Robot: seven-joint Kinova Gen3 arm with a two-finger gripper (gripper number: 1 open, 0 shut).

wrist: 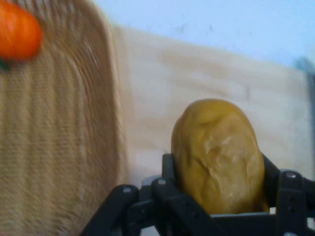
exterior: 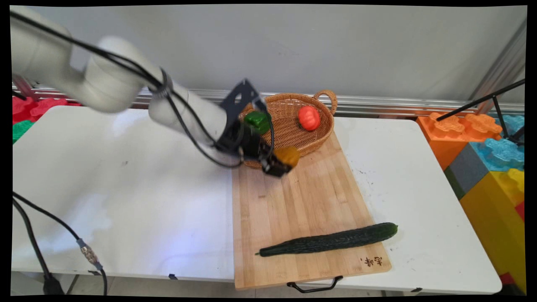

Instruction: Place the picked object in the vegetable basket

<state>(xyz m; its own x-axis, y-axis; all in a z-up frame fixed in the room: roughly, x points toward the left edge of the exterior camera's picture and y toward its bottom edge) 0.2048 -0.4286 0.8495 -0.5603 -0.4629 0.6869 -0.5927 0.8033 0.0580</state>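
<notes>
While it's pinching a yellowish potato (wrist: 216,155), the pincer (exterior: 280,162) sits just in front of the wicker basket (exterior: 289,110), over the cutting board (exterior: 302,209).

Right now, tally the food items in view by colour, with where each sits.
Green: 2, the pepper in the basket and the cucumber on the cutting board
Orange-red: 1, the tomato in the basket
Yellow-brown: 1, the potato held in the gripper over the board beside the basket
Total: 4
</notes>
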